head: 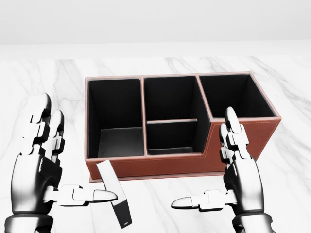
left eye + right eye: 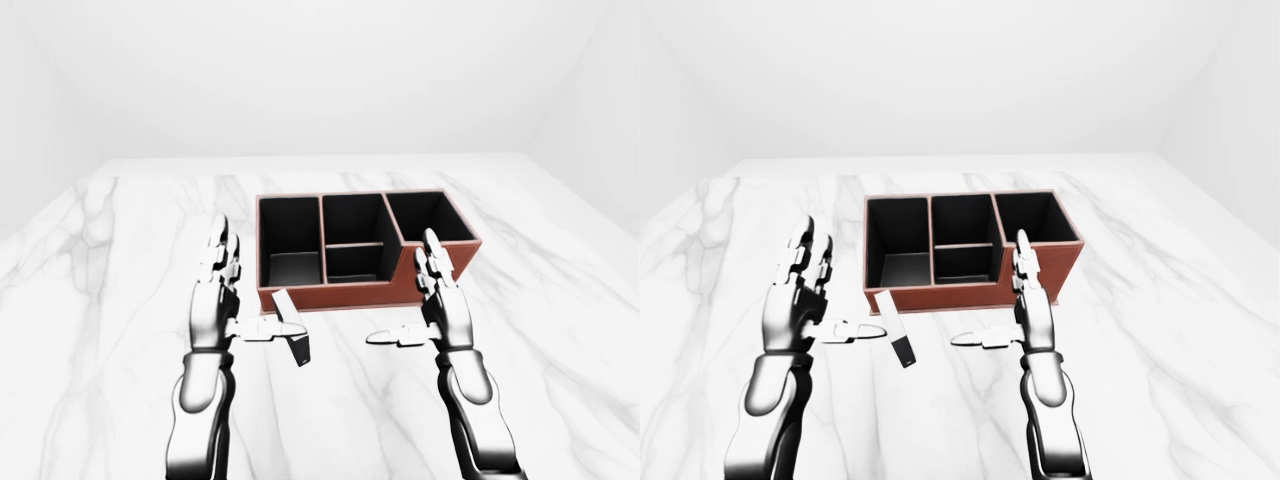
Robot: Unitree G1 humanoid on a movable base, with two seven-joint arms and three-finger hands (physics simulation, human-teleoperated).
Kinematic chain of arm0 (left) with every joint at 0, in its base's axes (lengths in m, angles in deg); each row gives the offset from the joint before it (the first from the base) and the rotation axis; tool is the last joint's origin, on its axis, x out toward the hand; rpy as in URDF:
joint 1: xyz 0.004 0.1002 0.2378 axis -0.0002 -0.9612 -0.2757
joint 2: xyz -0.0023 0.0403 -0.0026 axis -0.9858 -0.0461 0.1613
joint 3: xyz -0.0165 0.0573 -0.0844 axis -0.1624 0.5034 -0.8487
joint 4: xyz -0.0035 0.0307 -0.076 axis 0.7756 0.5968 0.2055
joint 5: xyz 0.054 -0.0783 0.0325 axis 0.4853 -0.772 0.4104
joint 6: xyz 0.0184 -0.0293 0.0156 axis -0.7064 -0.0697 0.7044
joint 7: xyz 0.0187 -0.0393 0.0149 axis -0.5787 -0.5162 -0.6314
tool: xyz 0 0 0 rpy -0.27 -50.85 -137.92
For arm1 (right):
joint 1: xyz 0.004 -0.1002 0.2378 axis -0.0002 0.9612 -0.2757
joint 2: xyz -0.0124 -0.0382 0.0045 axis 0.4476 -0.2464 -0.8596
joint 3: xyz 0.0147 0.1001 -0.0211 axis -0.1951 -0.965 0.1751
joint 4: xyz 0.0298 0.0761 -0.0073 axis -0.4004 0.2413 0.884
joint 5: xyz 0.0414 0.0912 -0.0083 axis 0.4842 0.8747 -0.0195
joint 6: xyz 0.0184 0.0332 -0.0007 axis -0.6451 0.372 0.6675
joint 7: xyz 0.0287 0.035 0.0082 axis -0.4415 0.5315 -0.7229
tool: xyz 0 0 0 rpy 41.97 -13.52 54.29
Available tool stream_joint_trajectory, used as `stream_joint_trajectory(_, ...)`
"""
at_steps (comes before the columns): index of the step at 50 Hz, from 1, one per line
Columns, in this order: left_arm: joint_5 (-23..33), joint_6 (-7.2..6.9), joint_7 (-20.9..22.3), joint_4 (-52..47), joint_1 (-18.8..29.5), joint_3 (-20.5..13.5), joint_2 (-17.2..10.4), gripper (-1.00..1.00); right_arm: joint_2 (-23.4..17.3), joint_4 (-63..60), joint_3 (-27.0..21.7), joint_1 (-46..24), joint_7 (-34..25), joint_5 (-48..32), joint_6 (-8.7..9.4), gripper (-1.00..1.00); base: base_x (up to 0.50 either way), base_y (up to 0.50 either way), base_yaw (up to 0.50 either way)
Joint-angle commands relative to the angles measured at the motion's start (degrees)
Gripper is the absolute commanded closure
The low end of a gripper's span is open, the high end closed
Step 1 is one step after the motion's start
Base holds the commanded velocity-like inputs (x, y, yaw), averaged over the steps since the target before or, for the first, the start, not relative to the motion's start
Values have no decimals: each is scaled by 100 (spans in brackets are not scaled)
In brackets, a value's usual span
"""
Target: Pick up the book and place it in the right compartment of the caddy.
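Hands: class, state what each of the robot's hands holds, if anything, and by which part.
Nothing is held. Both the left hand and right hand are open; the book lies on the table beside the left thumb.

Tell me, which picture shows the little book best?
The head view: the book looks biggest there, lying on the table below the caddy, beside the left hand's thumb. In the left-eye and right-eye views it is only a small dark slab.

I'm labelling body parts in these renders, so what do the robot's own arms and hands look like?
Both arms are glossy white to light grey with black shading and black parts, rounded in the forearm and thicker toward the wrist. The left hand and right hand each have three fingers built of blocky silver segments with dark joints and smooth rounded tips. No cables, markings or sleeves are visible.
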Motion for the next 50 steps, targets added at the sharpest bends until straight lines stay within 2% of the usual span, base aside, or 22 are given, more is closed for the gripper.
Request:
stream_joint_trajectory(1, 21, 36, 4, -32, -24, -11, -1, -100, 1, 13, 11, 8, -7, -7, -16, -100, 0, 0, 0)
stream_joint_trajectory(3, 30, 97, 9, 22, -29, -6, 0, -100, 1, 18, 21, 13, -4, -24, -25, -100, 0, 0, 0)
stream_joint_trajectory(5, 53, 81, 2, -1, -23, 0, -1, -100, 2, 80, 37, 16, 12, -67, -95, -100, 0, 0, 0)
stream_joint_trajectory(7, 42, 87, 1, 2, -26, -9, 1, -100, 9, 72, 65, 39, 12, -82, -84, -100, 0, 0, 0)
stream_joint_trajectory(10, 45, 134, 3, 46, -31, -9, 2, -100, 11, 143, 126, 88, 8, -132, -180, -100, 0, 0, 0)
stream_joint_trajectory(12, 40, 119, 1, 18, -30, -10, 2, -100, 7, 184, 134, 66, 9, -149, -154, -100, 0, 0, 0)
stream_joint_trajectory(15, 31, 146, 5, 52, -25, -15, 1, -100, 8, 337, 169, 72, -1, -176, -212, -100, 0, 0, 0)
stream_joint_trajectory(16, 38, 93, -3, -6, -28, -2, 5, -100, 11, 369, 185, 79, 3, -196, -227, -100, 0, 0, 0)
stream_joint_trajectory(18, 33, 155, 4, 52, -28, -11, 1, -100, 19, 445, 240, 97, 2, -233, -250, -100, 0, 0, 0)
stream_joint_trajectory(19, 32, 91, -2, -17, -29, -3, 4, -100, 19, 467, 251, 90, 4, -243, -242, -100, 0, 0, 0)
stream_joint_trajectory(27, 41, 23, -23, -102, -35, 24, 12, -100, 25, 813, 275, -12, -22, -252, -163, -100, 0, 0, 0)
stream_joint_trajectory(31, 39, 75, -21, -50, -32, 24, 10, -100, 37, 813, 349, 7, -34, -291, -105, -100, 0, 0, 0)
stream_joint_trajectory(35, 35, 33, -23, -90, -29, 24, 9, -100, 38, 824, 390, 12, -32, -323, -68, -100, 0, 0, 0)
stream_joint_trajectory(40, 31, 142, -8, 3, -53, 24, 8, -100, 44, 886, 432, -37, -6, -395, -63, -100, 0, 0, 0)
stream_joint_trajectory(44, 31, 158, -3, 25, -44, 19, 5, -100, 67, 811, 488, -60, -11, -410, 104, -100, 0, 0, 0)
stream_joint_trajectory(45, 32, 163, -3, 31, -44, 19, 6, -100, 90, 807, 525, -54, -70, -339, 260, -100, 0, 0, 0)
stream_joint_trajectory(47, 36, 169, -1, 46, -36, 17, 4, -100, 84, 828, 569, -32, -11, -408, 189, -100, 0, 0, 0)
stream_joint_trajectory(50, 41, 178, 2, 63, -24, 17, 2, -100, 91, 733, 689, 34, 0, -476, 234, -100, 0, 0, 0)
